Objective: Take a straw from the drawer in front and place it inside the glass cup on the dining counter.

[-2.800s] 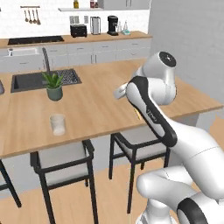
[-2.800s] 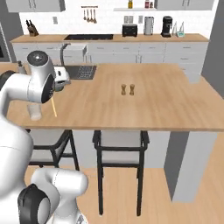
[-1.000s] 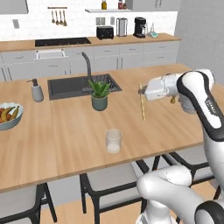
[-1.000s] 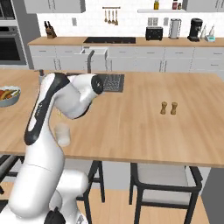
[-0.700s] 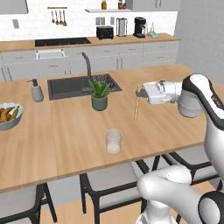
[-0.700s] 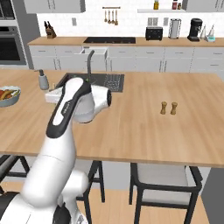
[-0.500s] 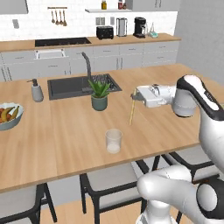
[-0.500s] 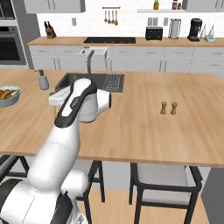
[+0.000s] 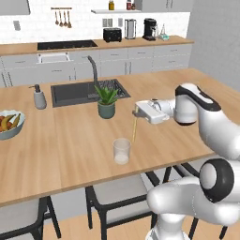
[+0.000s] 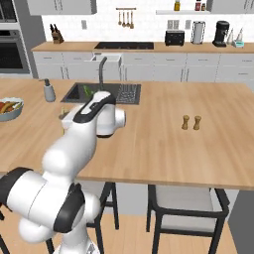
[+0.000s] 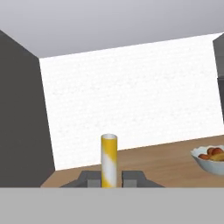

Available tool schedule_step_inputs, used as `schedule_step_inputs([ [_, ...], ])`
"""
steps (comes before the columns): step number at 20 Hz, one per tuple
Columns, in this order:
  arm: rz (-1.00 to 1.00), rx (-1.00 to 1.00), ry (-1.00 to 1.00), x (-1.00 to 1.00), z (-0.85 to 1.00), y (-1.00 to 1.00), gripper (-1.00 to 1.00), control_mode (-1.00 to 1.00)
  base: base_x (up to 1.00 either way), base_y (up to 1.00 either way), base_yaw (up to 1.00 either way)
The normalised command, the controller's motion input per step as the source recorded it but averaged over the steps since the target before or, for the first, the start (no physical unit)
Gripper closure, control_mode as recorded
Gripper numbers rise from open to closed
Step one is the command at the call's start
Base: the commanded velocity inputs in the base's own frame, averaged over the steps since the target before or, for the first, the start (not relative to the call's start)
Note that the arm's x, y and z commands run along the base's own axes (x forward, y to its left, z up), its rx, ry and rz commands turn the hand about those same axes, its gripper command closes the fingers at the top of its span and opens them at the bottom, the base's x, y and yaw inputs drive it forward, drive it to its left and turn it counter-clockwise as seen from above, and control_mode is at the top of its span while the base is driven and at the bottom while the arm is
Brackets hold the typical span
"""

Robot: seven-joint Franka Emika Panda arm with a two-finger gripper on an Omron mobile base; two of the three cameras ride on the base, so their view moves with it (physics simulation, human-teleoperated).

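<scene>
Above the worktop's front edge, the end effector (image 9: 137, 110) was clamped on the straw (image 9: 134, 129), which hung just right of the cup (image 9: 121, 150). Carrying was nearly done; next, centre it over the rim and lower.

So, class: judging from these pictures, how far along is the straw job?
Done: the straw is out of the drawer and over the dining counter. In hand: the gripper is shut on it, holding it upright just right of the cup. Left: centre it over the cup and drop it in.
</scene>
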Motion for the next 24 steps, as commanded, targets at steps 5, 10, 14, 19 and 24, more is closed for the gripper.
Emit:
schedule_step_inputs([
  [5, 0.09, 0.00, -0.01, 0.35, -0.52, 0.24, 1.00, -1.00, 0.00, 0.00, 0.00],
  [10, 0.05, 0.00, -0.07, 0.46, -0.32, 0.28, 1.00, -1.00, 0.00, 0.00, 0.00],
  [14, 0.00, 0.00, -0.09, 0.53, -0.28, 0.02, 1.00, -1.00, 0.00, 0.00, 0.00],
  [19, 0.00, 0.00, -0.06, 0.29, -0.33, 0.00, 1.00, -1.00, 0.00, 0.00, 0.00],
  [24, 0.00, 0.00, -0.01, 0.24, -0.38, 0.00, 1.00, -1.00, 0.00, 0.00, 0.00],
])
